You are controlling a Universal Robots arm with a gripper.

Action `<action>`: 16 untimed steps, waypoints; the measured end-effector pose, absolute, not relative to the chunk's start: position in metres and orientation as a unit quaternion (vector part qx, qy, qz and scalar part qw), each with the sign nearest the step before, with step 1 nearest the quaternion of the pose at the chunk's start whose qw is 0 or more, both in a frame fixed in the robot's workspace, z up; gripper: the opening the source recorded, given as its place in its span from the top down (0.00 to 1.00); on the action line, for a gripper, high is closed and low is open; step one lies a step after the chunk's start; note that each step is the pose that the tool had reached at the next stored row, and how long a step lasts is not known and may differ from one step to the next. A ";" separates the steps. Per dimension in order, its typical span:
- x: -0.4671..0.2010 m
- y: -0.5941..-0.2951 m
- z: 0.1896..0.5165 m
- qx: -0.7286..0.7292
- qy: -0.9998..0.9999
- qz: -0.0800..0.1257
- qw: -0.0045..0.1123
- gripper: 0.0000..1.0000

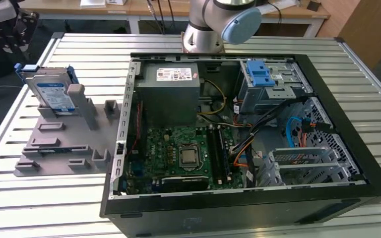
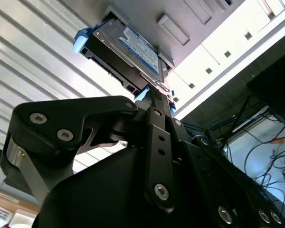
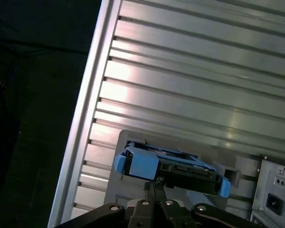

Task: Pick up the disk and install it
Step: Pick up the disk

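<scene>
Just ahead of the claw (image 2: pixel 154 95), its jaws closed together on nothing, the disk (image 2: pixel 133 50) stands on edge in a grey holder (image 1: pixel 55 148) on the bench (image 1: pixel 45 203). A sound grasp likely needs the jaws spread, centred across the disk's thickness and clear of the holder's posts.

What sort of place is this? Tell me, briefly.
Likely a robotics lab bench set up for computer assembly: a slatted metal table, an open computer case with its motherboard exposed, and the disk standing in a grey fixture beside it.
</scene>
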State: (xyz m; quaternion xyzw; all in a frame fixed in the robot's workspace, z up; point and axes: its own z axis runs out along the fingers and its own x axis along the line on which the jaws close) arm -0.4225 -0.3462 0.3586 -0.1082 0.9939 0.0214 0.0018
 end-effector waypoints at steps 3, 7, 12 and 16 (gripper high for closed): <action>-0.422 -0.346 0.358 -0.135 0.991 0.021 0.001 0.89; -0.423 -0.346 0.357 -0.171 0.985 0.022 0.001 0.89; -0.423 -0.346 0.357 -0.202 0.979 0.022 0.000 0.89; -0.423 -0.346 0.357 -0.227 0.974 0.022 -0.001 0.89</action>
